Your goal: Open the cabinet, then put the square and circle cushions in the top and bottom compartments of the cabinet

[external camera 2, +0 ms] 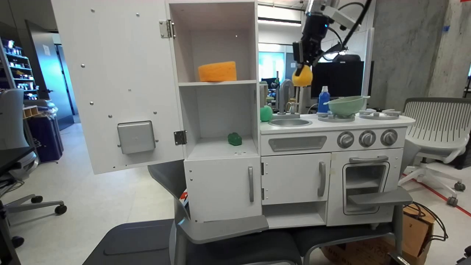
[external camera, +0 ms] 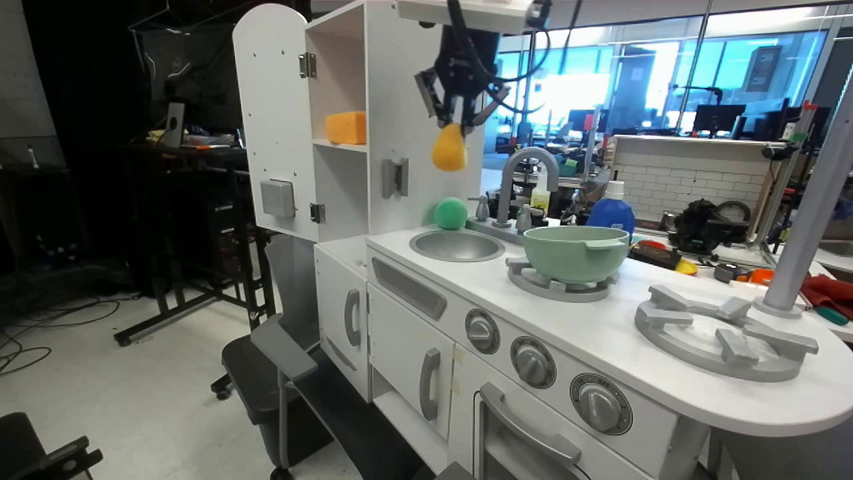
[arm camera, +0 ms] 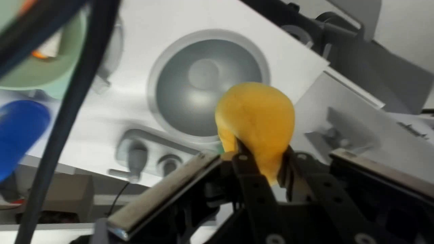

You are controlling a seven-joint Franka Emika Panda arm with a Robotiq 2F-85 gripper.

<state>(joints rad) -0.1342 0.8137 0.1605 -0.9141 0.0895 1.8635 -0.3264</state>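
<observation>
A: Entry one?
B: Cabinet (external camera: 403, 80), white; door (external camera 2: 110, 92) standing wide open.
A: Contents?
B: Upper compartment (external camera 2: 213, 44): one orange block (external camera 2: 218, 72), squarish. Lower compartment (external camera 2: 224, 110): one green lump (external camera 2: 234, 139), small, on its floor.
A: The gripper (arm camera: 262, 155)?
B: Clamped on one yellow rounded piece (arm camera: 256, 112) (a pear, to my eye, fat end down), held in the air above the counter (external camera: 490, 279), on the sink side of the cabinet.
A: By the sink (external camera: 458, 247)?
B: One green ball (external camera: 451, 213), just beside it. One pale green bowl (external camera: 576, 257), on a burner (external camera: 566, 295); one blue bottle (external camera: 612, 212), white-capped, near the bowl.
A: Lettering?
B: Dark monitor (external camera: 193, 73), beyond the door: round badge, DELL as far as I can make out. Knobs (external camera: 533, 365), three: ringed with print too fine to read from where I stand
</observation>
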